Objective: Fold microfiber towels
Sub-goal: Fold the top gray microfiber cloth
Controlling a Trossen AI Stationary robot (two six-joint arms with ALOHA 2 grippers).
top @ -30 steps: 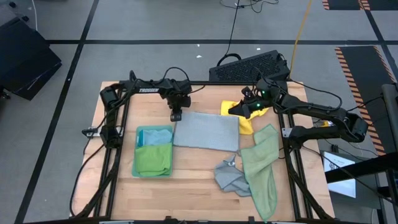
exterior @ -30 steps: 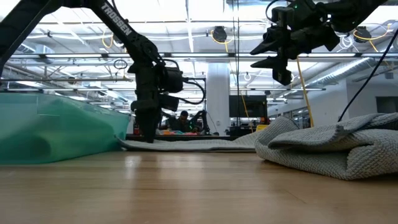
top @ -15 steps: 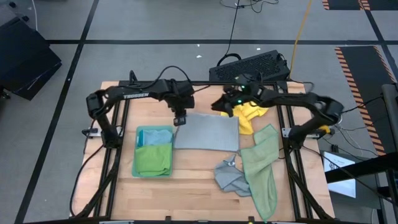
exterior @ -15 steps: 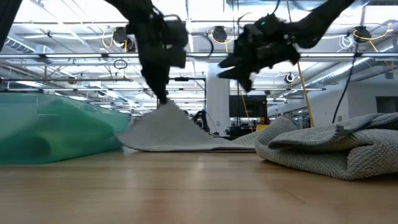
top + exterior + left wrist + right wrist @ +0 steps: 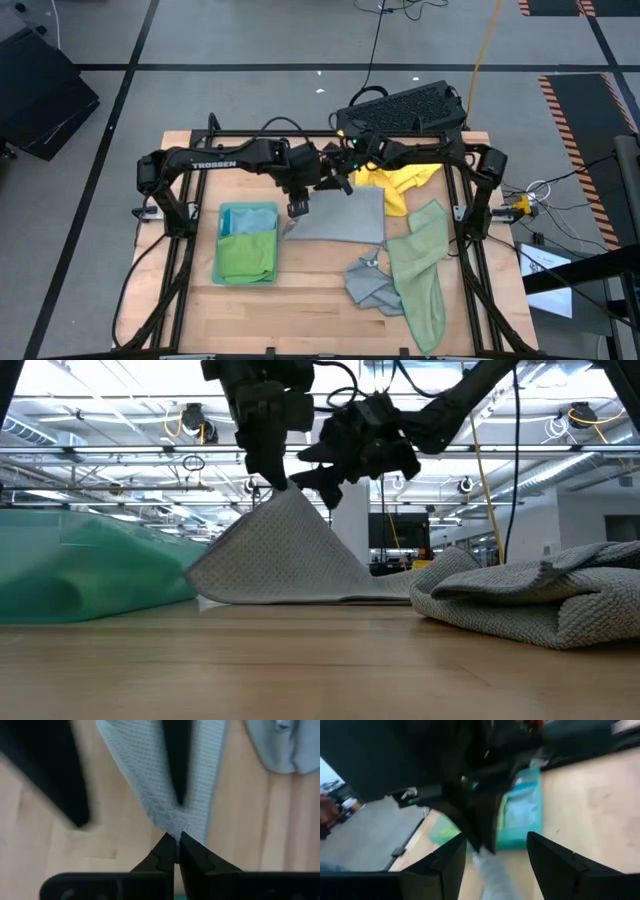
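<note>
Left gripper (image 5: pixel 283 485) now pinching shut on a corner of the grey towel (image 5: pixel 340 214), lifted up like a tent off the surface (image 5: pixel 300 290); a second ago flat; right gripper (image 5: pixel 325 488) moved in close beside, jaws open, holding nothing; fold starting

Bright, even light falls from the ceiling strips glaring above the left gripper (image 5: pixel 268 482) in the low view, leaving only soft shadows on the table (image 5: pixel 310 270). Beyond the right gripper (image 5: pixel 492 852) its wrist view smears with motion blur. The grey towel (image 5: pixel 172 822) stays crisp only at the left gripper's tips, blurring farther off.
</note>
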